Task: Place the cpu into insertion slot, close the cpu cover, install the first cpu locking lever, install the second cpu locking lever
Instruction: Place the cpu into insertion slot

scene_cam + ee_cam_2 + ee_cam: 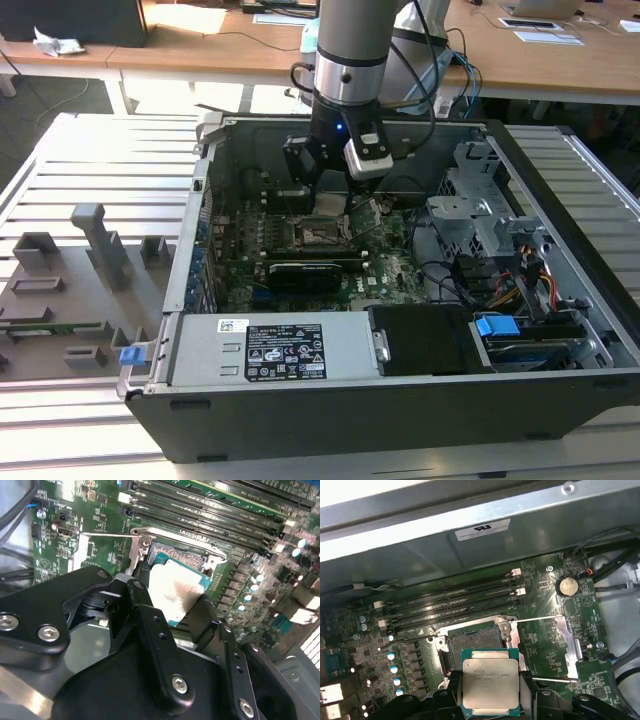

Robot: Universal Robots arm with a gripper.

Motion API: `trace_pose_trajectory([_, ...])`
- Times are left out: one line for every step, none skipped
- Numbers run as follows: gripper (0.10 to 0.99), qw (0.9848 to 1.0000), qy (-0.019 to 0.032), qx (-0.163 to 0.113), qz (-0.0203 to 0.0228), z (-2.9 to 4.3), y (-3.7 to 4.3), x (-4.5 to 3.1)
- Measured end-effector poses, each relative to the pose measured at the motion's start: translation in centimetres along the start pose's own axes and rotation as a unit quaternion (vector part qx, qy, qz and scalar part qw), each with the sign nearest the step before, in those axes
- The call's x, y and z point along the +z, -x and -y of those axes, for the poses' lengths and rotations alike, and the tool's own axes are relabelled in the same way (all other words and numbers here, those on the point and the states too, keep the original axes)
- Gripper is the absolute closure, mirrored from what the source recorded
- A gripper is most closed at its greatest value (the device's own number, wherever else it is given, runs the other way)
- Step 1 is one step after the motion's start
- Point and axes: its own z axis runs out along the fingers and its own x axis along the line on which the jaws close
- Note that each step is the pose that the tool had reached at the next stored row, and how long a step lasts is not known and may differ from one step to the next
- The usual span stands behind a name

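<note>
Pincer (pixel 490 696) clamped on cpu (pixel 489 677), 2 fingers (pixel 527 690) on opposite edges. Cpu held flat just above socket (pixel 472 641), not seated. Motherboard (pixel 395 265) inside case (pixel 350 420).

The arm (pixel 350 40) points straight down, its hand (pixel 328 195) pinching the cpu (pixel 489 685) between both fingers (pixel 150 625).

the exterior view looks down from farther off on the whole open computer case (pixel 330 420); both wrist views hang close above its motherboard (pixel 547 630), sharing the insertion slot (pixel 472 639).
</note>
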Motion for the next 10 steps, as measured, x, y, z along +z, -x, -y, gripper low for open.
trace_pose_trajectory([0.545, 1.0000, 0.0000, 0.006, 0.0001, 0.00, 0.00, 0.00])
trace_pose_trajectory([0.545, 0.9999, 0.0000, 0.013, 0.0002, 0.00, 0.00, 0.00])
trace_pose_trajectory([0.545, 0.9998, 0.0000, 0.019, 0.0003, 0.00, 0.00, 0.00])
trace_pose_trajectory([0.545, 0.9995, -0.0001, 0.030, 0.0005, 0.00, 0.00, 0.01])
trace_pose_trajectory([0.545, 0.9991, -0.0001, 0.042, 0.0007, 0.00, 0.00, 0.01])
trace_pose_trajectory([0.545, 0.9989, -0.0002, 0.048, 0.0008, 0.00, 0.00, 0.01])
trace_pose_trajectory([0.545, 0.9985, -0.0002, 0.054, 0.0009, 0.00, 0.00, 0.01])
trace_pose_trajectory([0.545, 0.9982, -0.0002, 0.060, 0.0010, 0.00, 0.00, 0.01])
trace_pose_trajectory([0.545, 0.9978, -0.0003, 0.067, 0.0011, 0.00, 0.00, 0.01])
trace_pose_trajectory([0.545, 0.9969, -0.0003, 0.078, 0.0013, 0.00, 0.00, 0.02])
